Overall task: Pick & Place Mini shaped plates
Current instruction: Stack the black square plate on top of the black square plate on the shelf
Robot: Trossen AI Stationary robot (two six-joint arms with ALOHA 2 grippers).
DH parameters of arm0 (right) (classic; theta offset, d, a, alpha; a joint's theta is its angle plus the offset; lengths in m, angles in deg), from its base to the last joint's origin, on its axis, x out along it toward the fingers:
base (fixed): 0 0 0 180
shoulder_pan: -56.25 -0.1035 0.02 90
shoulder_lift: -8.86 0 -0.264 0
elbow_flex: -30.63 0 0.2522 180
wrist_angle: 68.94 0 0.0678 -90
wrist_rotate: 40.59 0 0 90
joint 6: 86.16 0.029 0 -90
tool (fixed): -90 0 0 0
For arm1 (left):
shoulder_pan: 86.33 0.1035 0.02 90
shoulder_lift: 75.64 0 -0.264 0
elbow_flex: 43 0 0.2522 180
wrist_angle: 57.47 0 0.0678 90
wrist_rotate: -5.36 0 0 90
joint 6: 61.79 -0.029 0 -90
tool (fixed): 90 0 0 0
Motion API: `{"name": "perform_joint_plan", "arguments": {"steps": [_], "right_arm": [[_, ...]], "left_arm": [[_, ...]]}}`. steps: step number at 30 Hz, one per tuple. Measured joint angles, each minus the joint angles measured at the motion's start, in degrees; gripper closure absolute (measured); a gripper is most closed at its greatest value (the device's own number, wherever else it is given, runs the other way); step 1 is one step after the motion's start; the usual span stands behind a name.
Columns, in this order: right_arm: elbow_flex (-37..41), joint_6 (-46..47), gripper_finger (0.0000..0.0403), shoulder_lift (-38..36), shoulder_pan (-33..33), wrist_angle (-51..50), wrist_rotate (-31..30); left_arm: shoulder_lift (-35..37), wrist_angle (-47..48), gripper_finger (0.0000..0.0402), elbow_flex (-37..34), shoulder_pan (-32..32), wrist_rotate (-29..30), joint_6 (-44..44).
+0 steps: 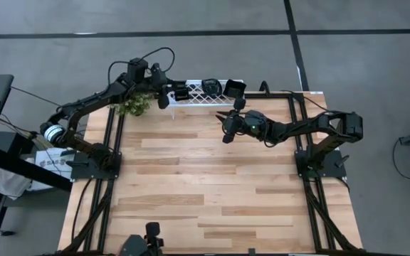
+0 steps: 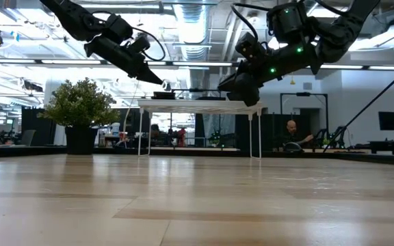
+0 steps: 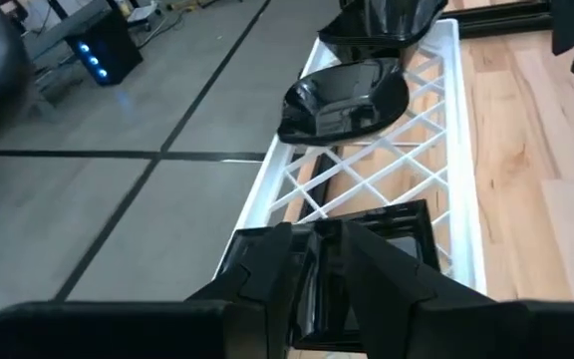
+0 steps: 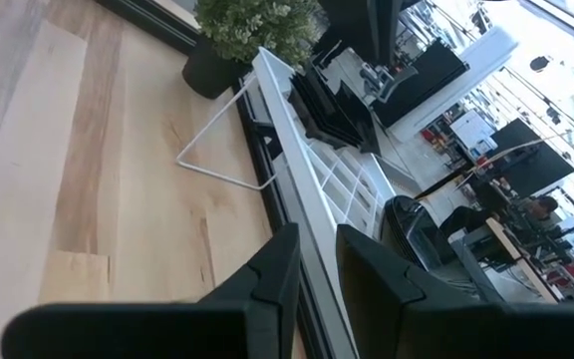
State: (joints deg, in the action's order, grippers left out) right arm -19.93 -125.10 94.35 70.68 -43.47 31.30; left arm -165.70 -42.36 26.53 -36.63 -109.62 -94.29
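square plate (image 3: pixel 367 264) on white rack (image 3: pixel 446 179), at left gripper's (image 3: pixel 332 274) narrowed fingers

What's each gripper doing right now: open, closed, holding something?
Left gripper: at the rack, by a square plate; cannot be told.
Right gripper: jaws slightly open, holding nothing.

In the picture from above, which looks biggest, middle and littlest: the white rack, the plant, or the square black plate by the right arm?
1. White rack
2. Plant
3. Square plate
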Motion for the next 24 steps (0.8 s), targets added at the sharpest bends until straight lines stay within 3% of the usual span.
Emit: {"name": "perform_joint_plan", "arguments": {"steps": [5,9,16,21,24], "right_arm": [[0.0,0.0,0.0338,0.0,0.0,0.0,0.0],[0.0,0.0,0.0338,0.0,0.0,0.0,0.0],[0.0,0.0,0.0338,0.0,0.0,0.0,0.0],[0.0,0.0,0.0338,0.0,-0.2,0.0,0.0],[0.0,0.0,0.0338,0.0,-0.2,0.0,0.0]], "left_arm": [[0.0,0.0,0.0309,0.0,-1.7,-4.3,0.2],[0.0,-0.8,0.0309,-1.3,-5.4,-4.1,-3.7],[0.0,-13.0,0.0309,-6.2,-12.6,12.2,-9.3],[0.0,-13.3,0.0309,-7.3,-14.2,20.9,-9.3],[0.0,-13.3,0.0309,-8.5,-14.6,23.1,-9.3]]}}
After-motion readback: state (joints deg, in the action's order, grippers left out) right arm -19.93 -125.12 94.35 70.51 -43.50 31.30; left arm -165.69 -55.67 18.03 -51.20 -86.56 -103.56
